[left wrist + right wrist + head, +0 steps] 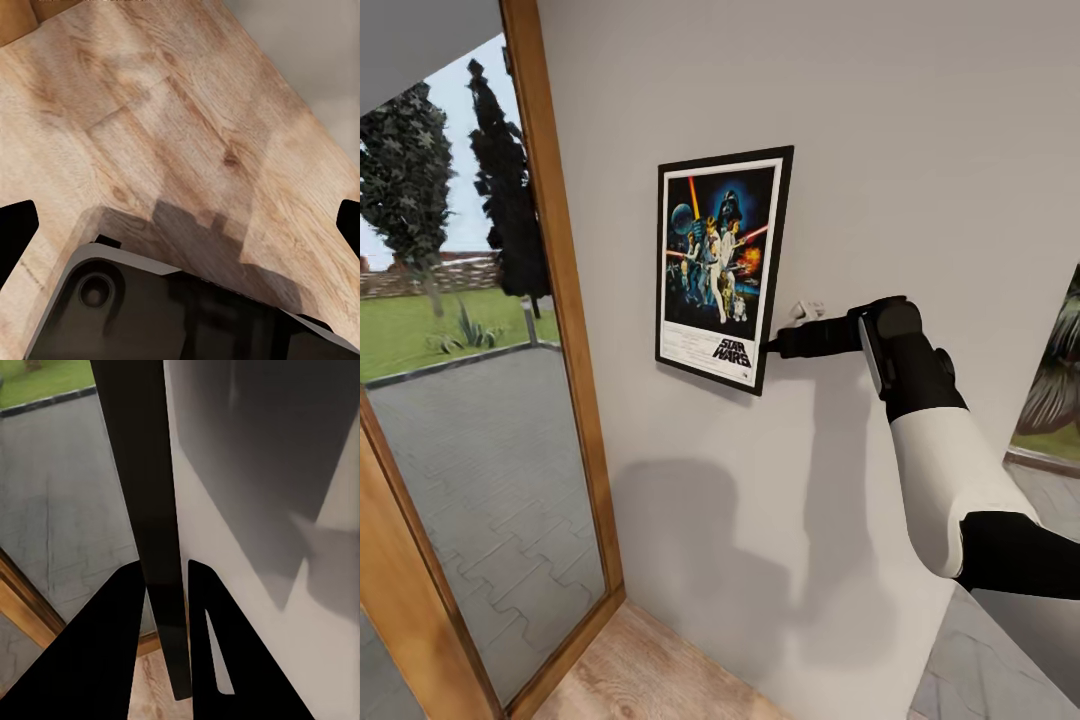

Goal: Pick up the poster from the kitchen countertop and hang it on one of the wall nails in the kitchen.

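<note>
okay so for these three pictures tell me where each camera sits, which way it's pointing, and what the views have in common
Head view: from the robot's head, looking down at the pale wall; the right arm holds the poster against it beside a glass door.
Left wrist view: on the left arm, facing the wooden floor, with the left gripper spread and the robot's dark base below.
Right wrist view: on the right arm, along the right gripper clamping the poster's edge.
Shared: head and right wrist views show poster, wall, door.

You cannot see any nail: the poster (722,265) covers that part of the wall (920,150). Your left gripper's fingertips (16,229) are cut off by the wrist picture's edges.
</note>
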`<state>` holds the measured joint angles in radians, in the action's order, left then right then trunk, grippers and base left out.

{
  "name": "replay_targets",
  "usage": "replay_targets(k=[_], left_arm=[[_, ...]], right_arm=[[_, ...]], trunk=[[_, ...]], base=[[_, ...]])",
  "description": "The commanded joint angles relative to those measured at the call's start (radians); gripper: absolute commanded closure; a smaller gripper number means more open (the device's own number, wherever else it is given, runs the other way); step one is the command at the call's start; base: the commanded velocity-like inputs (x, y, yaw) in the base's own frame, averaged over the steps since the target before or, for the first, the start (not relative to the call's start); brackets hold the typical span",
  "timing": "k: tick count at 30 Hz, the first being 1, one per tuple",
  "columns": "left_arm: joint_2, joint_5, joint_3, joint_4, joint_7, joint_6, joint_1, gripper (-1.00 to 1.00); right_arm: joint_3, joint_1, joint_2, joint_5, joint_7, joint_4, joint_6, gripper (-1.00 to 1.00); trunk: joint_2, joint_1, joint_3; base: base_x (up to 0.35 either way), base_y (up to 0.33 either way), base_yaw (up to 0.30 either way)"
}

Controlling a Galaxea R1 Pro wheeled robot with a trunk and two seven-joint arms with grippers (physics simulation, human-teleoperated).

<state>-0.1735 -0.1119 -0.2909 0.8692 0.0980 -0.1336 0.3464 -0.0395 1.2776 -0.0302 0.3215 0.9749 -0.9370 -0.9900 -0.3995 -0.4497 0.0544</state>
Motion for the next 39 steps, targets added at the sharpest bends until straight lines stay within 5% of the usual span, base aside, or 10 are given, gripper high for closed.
replay_targets(k=[1, 39], left_arm=[[-0.001, -0.010, -0.004, 0.000, 0.010, 0.000, 0.000, -1.00], [-0.001, -0.012, -0.005, -0.006, 0.011, -0.003, 0.000, -1.00]], right_arm=[[-0.004, 0.000, -0.001, 0.009, 0.009, 0.000, -0.005, 1.00], [0.008, 0.000, -0.002, 0.013, 0.005, 0.015, -0.006, 1.00]], trunk=[[-0.001, 0.000, 0.000], [-0.001, 0.000, 0.000]], base=[[0.000, 0.000, 0.000], [0.000, 0.000, 0.000]])
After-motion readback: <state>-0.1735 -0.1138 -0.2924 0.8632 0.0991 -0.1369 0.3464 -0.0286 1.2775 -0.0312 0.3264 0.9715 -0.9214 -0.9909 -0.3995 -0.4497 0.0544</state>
